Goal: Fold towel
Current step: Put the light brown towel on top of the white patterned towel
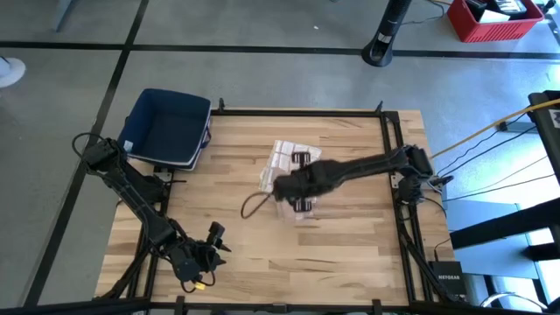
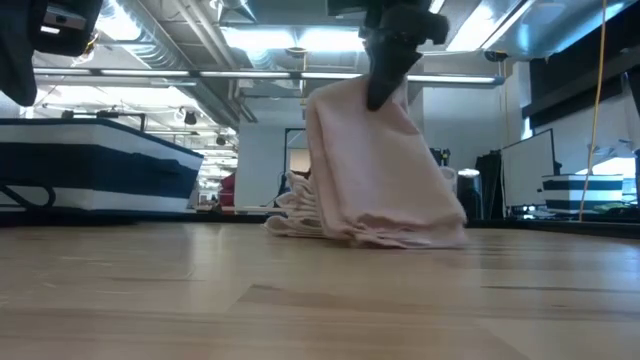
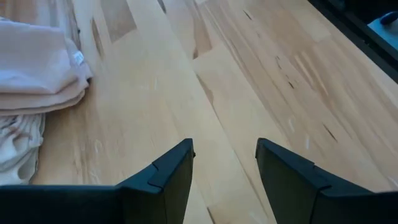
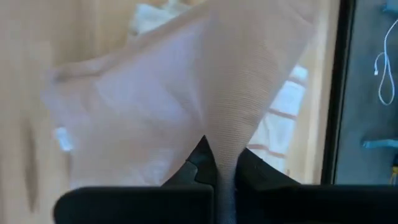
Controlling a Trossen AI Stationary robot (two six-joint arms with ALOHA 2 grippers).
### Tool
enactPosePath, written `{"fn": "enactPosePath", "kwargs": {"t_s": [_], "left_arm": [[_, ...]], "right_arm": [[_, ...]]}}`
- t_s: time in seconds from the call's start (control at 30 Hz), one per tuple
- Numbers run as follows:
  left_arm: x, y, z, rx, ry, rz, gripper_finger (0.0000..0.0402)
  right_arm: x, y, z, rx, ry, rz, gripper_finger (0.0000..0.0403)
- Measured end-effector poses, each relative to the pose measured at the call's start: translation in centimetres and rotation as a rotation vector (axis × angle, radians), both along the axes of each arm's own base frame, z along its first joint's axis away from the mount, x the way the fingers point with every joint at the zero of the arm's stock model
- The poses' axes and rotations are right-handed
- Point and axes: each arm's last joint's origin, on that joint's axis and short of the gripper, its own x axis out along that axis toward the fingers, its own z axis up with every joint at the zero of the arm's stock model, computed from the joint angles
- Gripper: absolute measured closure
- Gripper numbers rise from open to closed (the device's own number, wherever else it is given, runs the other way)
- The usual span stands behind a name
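Observation:
A pale pink towel (image 2: 380, 170) hangs from my right gripper (image 2: 383, 95) over the middle of the table, spread like a tent, and the gripper is shut on it. Its lower edge (image 2: 400, 238) rests on the wood beside a low heap of other light cloth (image 2: 292, 215). In the high view the right arm reaches in from the right, its gripper (image 1: 289, 186) above the cloth (image 1: 290, 157). My left gripper (image 1: 216, 238) waits open near the table's near left corner and holds nothing (image 3: 224, 163). My right gripper pinches a gathered peak of the pink towel (image 4: 225, 146) between its two fingers, coming from above and slanting down. One layer or several, I cannot tell. The towel fans out below the fingers (image 4: 199, 163), and its bottom end still lies on the table.
A dark blue basket (image 1: 166, 129) stands at the table's far left corner. A striped white cloth (image 4: 283, 118) lies under the lifted towel. A black frame rail (image 1: 302, 112) runs round the table. Bare wood lies in front of the left gripper (image 3: 249, 81).

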Motion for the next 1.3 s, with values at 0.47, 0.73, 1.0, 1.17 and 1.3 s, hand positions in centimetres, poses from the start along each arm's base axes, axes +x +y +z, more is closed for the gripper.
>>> {"fn": "enactPosePath", "kwargs": {"t_s": [0.47, 0.73, 1.0, 1.17, 1.3], "left_arm": [[0.0, 0.0, 0.0, -0.014, -0.002, 0.016, 0.0231], [0.0, 0.0, 0.0, -0.014, -0.002, 0.016, 0.0231], [0.0, 0.0, 0.1, -0.015, -0.002, 0.016, 0.0231], [0.0, 0.0, 0.1, -0.016, -0.002, 0.017, 0.0231], [0.0, 0.0, 0.1, -0.019, -0.002, 0.019, 0.0231]], "right_arm": [[-1.1, -10.4, 2.1, 0.162, -0.048, -0.197, 0.0390], [-1.2, -14.8, 1.8, 0.164, -0.103, -0.311, 0.0390], [0.3, -15.4, -1.7, 0.195, 0.003, -0.302, 0.0382], [1.0, -15.9, -3.9, 0.122, 0.066, -0.350, 0.0357], [0.9, -16.1, -4.1, 0.012, 0.082, -0.375, 0.0300]]}}
